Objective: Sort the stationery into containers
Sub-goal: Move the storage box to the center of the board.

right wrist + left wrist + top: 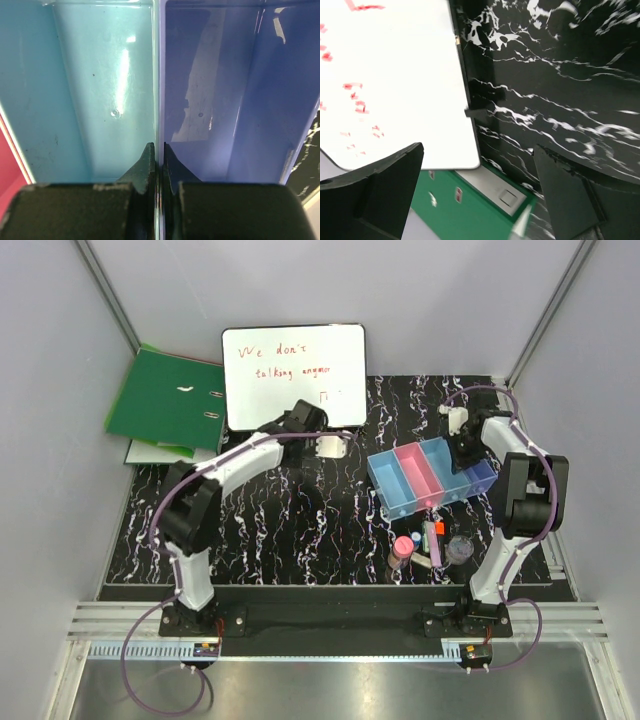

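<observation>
- The row of bins [425, 480] sits right of centre on the black marbled table [280, 530]. Its long axis runs left to right and is slanted, so the purple end lies farther from the arm bases. Each bin's own length points away from the bases.
- The right gripper [157, 156] has its fingers pinched together on either side of the dividing wall [157, 75] between a light blue bin [100, 90] and the purple bin [225, 100]. Both of these bins show bare floors.
- The purple end is near the table's right edge, with the right arm close around it.
- The stationery [430, 545] lies clustered between the bins and the table's near edge. The pink-capped cylinder [402, 549] is at its left and the clear round pot [460, 549] at its right.
- Bare table spreads left of the bins and across the middle.
- The left gripper [332, 447] is spread wide and holds nothing. It hangs at the lower edge of the whiteboard [293, 370], with the green ring binder [165, 400] at the far left corner.
</observation>
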Robot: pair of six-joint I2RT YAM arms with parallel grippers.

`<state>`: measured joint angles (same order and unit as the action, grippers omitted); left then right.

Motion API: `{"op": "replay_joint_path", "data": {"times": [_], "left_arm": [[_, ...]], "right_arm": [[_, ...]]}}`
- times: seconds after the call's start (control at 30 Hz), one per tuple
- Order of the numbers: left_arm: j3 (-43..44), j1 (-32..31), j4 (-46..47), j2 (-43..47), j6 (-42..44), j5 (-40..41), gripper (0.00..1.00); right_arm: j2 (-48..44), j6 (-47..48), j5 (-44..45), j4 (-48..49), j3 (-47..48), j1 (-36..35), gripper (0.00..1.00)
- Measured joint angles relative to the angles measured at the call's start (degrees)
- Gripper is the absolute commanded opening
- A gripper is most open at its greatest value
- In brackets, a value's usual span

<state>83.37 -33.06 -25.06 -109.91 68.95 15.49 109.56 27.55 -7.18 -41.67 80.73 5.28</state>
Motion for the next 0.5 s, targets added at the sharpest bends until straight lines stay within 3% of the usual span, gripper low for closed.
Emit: {"op": "replay_joint_path", "data": {"times": [0.23, 0.5], "left_arm": [[0.2, -1.6, -9.4, 10.5, -16.8, -3.5, 0.99], [0.0, -1.5, -15.7, 15.7, -30.7, -7.4, 0.99]], "right_arm": [[0.4, -7.3, -0.4, -0.4, 0.6, -2.3, 0.0], [4.1, -15.9, -1.5, -0.9, 7.0, -9.1, 0.0]]}}
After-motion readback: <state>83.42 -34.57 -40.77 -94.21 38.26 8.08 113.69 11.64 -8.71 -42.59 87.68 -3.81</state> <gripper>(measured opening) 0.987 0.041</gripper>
